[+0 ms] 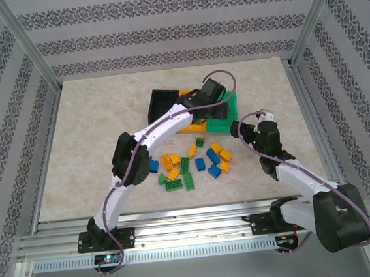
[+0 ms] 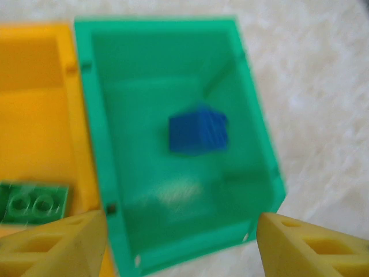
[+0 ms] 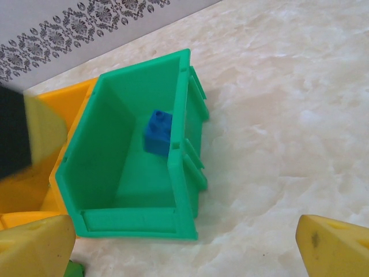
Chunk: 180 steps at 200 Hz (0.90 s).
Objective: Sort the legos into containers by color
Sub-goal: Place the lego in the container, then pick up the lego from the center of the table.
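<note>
Top external: loose legos (image 1: 191, 164) in yellow-orange, green and blue, scattered on the tabletop (image 1: 91, 121) on the arms' side of the green bin (image 1: 231, 111), lying at mixed angles with no common long axis.

Right pincer (image 1: 240, 130): released, empty, just beside the green bin's near corner, nearer the pile than the left.

Left pincer (image 2: 184, 242): released, empty, above the green bin.

In the green bin: one blue brick (image 2: 197, 130).

Adjoining: yellow-orange bin (image 2: 34, 104), holding a green brick (image 2: 31, 202).

Beyond that: black bin (image 1: 162, 101).

The next pick probably lies toward the arms.
</note>
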{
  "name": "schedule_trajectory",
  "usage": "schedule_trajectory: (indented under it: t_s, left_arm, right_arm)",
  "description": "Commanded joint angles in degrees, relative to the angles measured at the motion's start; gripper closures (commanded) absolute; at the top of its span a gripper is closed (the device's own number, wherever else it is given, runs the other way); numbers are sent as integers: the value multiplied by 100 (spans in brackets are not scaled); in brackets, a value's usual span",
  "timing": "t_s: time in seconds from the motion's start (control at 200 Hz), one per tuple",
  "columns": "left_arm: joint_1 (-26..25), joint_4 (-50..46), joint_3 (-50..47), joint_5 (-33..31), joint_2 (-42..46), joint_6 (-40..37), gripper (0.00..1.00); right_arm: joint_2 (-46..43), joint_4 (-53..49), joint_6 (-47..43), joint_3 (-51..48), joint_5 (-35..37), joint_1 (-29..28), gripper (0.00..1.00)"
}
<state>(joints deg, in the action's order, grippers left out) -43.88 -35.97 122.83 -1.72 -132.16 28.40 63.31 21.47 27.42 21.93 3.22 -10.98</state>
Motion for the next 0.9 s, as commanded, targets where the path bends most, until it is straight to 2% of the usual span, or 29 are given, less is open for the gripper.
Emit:
schedule_trajectory:
  t_s: [0.0, 0.105, 0.24, 0.43, 0.595, 0.894]
  left_arm:
    - [-68, 412, -1062, -75, 882, -209, 31]
    - [-66, 1019, -2439, -253, 1727, -344, 31]
    - [-20, 1317, -3860, -392, 2651, -540, 32]
    - [46, 1300, -4987, 206, 3195, -577, 32]
    - [46, 1223, -4923, 565, 2896, -644, 35]
    - [51, 362, -3729, 910, 1755, -729, 45]
  right_arm:
    - [-37, 108, 123, -84, 82, 36, 2]
    - [-29, 118, 123, -84, 78, 42, 2]
    - [60, 129, 150, -58, 5, 35, 2]
    - [64, 129, 154, -40, -105, 35, 2]
    - [97, 137, 149, -35, -104, 25, 2]
    - [75, 92, 93, -21, -89, 27, 2]
